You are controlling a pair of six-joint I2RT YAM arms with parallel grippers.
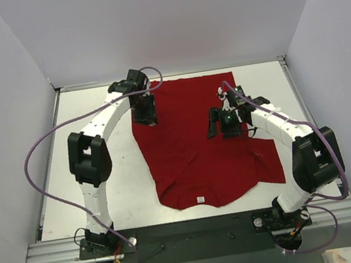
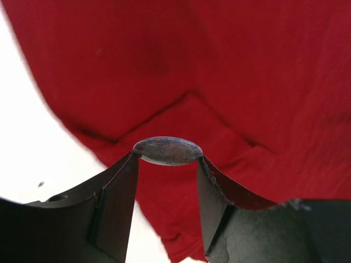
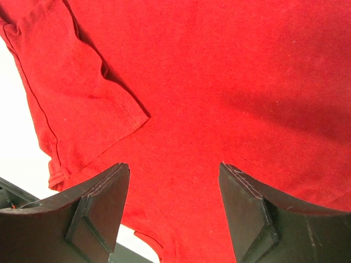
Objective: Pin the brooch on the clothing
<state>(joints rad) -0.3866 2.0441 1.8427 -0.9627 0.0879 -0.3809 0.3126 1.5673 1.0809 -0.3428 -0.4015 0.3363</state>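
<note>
The brooch [image 2: 168, 150], a dull grey oval disc seen edge-on, is pinched between the black fingers of the left gripper [image 2: 167, 164]. It sits over the far left edge of the soft red T-shirt [image 1: 191, 149], which lies spread on the white table [image 1: 122, 192]. The small white collar label [image 1: 200, 199] is too small to read. The right gripper [image 3: 174, 178] hangs with its jaws apart and empty above the fabric.

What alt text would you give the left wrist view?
The left gripper pinches a small, dull oval brooch edge-on over a rumpled red T-shirt. The fabric fills most of the frame, with a creased fold behind the brooch, and bare white table shows at the left.
</note>
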